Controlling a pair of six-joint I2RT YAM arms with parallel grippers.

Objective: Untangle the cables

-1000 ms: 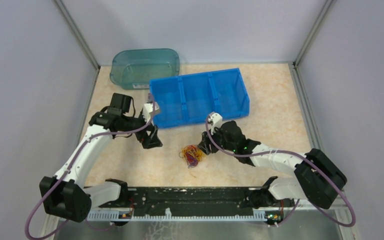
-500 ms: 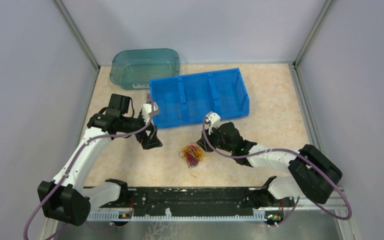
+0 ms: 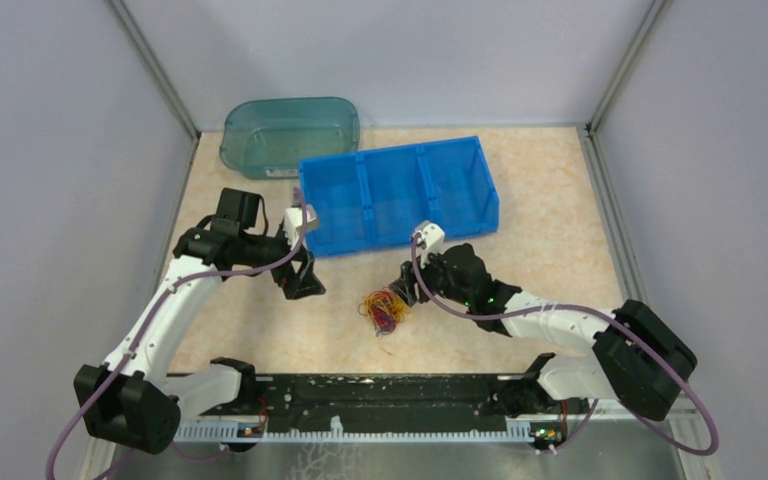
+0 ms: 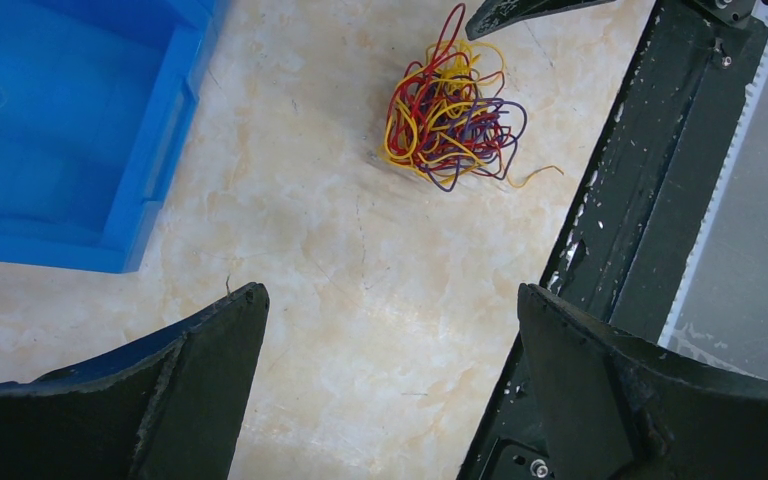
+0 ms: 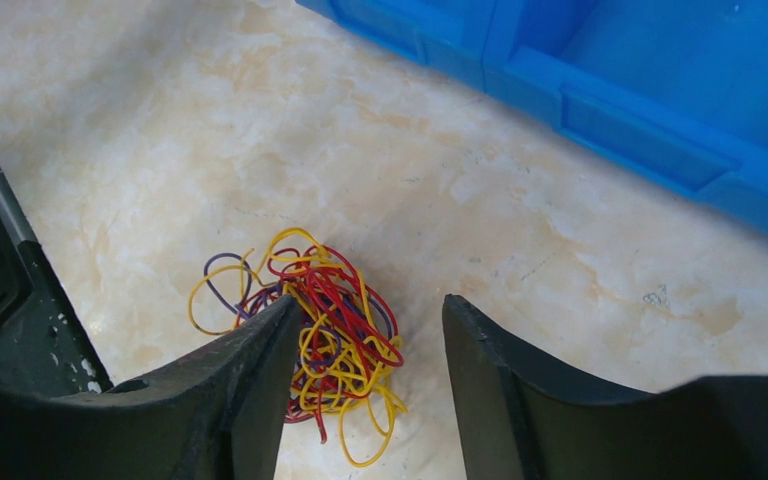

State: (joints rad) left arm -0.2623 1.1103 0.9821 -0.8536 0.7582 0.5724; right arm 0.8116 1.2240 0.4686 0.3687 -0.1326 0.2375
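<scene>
Red, yellow and dark-purple thin cables [image 3: 383, 310] are seen knotted in one clump on the beige marbled tabletop [image 3: 260, 340]. The right gripper [image 5: 370, 310] is set at its edge, fingers parted, empty; the left gripper [image 4: 390, 300] is held aside, spread wide. Pinching one loop is judged next.

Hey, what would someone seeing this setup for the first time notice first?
A small tangled clump of red, yellow and purple wires lies on the beige marbled tabletop, front centre. The right hand sits open right at its edge. Behind them stands a bright blue three-compartment plastic bin.
</scene>
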